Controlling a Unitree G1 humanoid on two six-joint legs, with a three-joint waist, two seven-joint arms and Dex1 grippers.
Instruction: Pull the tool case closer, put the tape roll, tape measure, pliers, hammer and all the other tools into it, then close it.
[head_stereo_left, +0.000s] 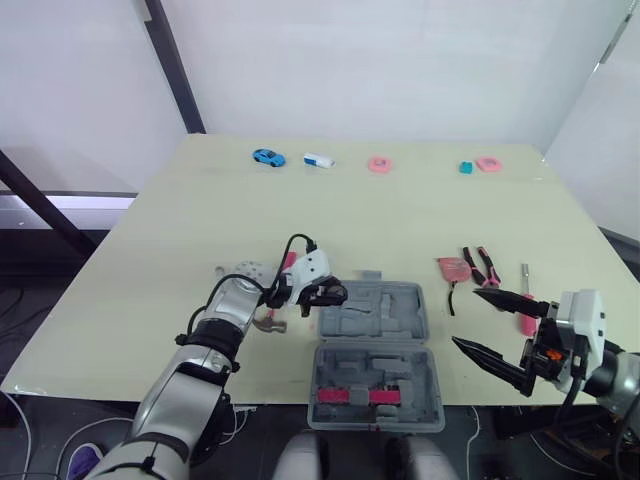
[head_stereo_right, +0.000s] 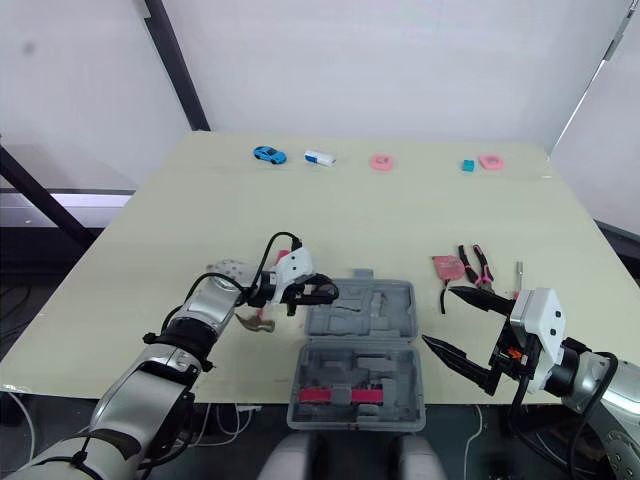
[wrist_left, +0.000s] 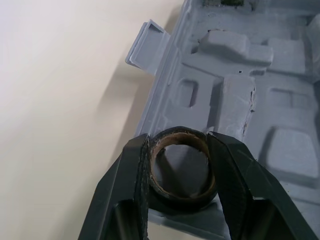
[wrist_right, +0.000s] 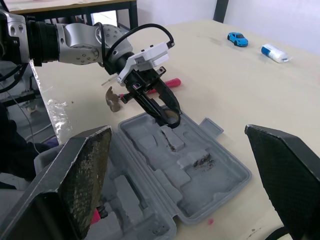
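The grey tool case (head_stereo_left: 398, 300) lies open at the table's front middle, and its near half holds a pink-handled tool (head_stereo_left: 352, 396). My left gripper (head_stereo_left: 330, 295) is shut on the black tape roll (wrist_left: 182, 167), held just above the left edge of the case's far half. A hammer (head_stereo_left: 268, 323) with a pink handle lies beside that arm, left of the case. To the right of the case lie a red tape measure (head_stereo_left: 454, 268), pliers (head_stereo_left: 487, 268) and a screwdriver (head_stereo_left: 526, 308). My right gripper (head_stereo_left: 466, 316) is open at the case's right side, holding nothing.
Along the far edge of the table sit a blue toy car (head_stereo_left: 267, 156), a white object (head_stereo_left: 318, 160), a pink ring (head_stereo_left: 379, 164), a teal block (head_stereo_left: 465, 167) and a pink piece (head_stereo_left: 488, 163). A clear plastic wrapper (head_stereo_left: 243, 270) lies left of my left arm.
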